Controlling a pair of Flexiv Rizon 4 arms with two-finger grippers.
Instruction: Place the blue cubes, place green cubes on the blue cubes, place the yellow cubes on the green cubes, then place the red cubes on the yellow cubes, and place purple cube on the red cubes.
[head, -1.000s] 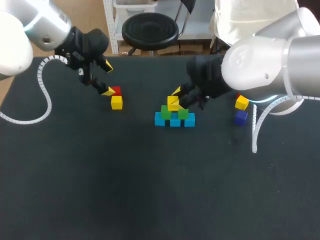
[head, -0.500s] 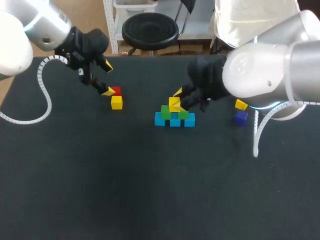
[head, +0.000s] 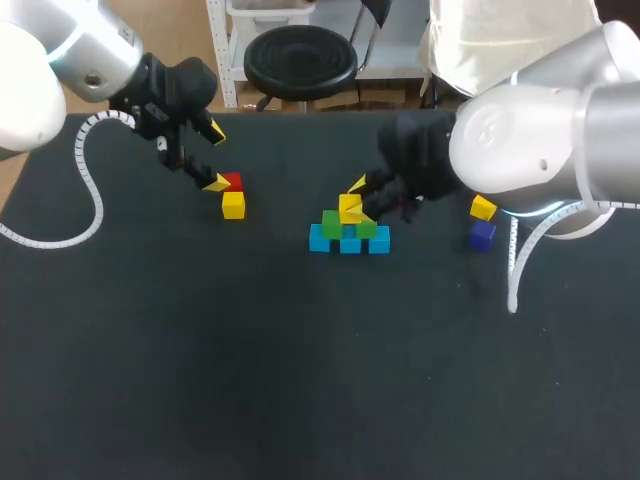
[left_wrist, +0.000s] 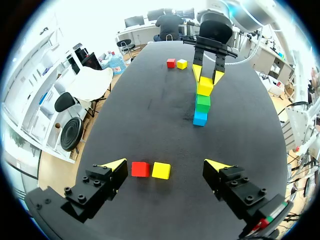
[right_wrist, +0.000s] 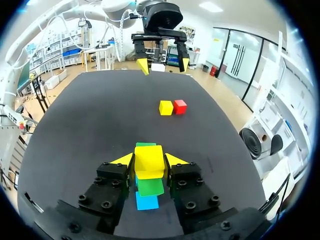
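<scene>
Seen from above, the pile (head: 349, 232) stands mid-desk (head: 300, 380). It has three blue cubes (head: 350, 244) in a row, two green cubes (head: 332, 224) on them, and the held yellow cube (head: 348, 208) on top, over the gap between the greens. Our right jaws are closed on that top cube from two sides. Well to the pile's left, our left jaws hang open over a red cube (head: 233, 181) and the loose yellow cube (head: 233, 205), which touch each other. To the pile's right lie the far yellow cube (head: 483, 208) and a purple cube (head: 482, 235), close together.

From our left wrist, the red cube (left_wrist: 140, 169) and the loose yellow cube (left_wrist: 161, 170) lie side by side between the spread jaws, touched by neither. Ahead is the pile (left_wrist: 202, 103), with the right jaws clamped on its top cube (left_wrist: 204, 86). Beyond it, a second red cube (left_wrist: 171, 63) sits beside the far yellow cube (left_wrist: 182, 64).

From our right wrist, both yellow tips press the held yellow cube (right_wrist: 149, 161). One of the green cubes (right_wrist: 150, 186) and one of the blue cubes (right_wrist: 147, 201) show beneath it. Past the pile sit the loose yellow cube (right_wrist: 165, 107) and the red cube (right_wrist: 180, 106), with the open left jaws beyond them.
</scene>
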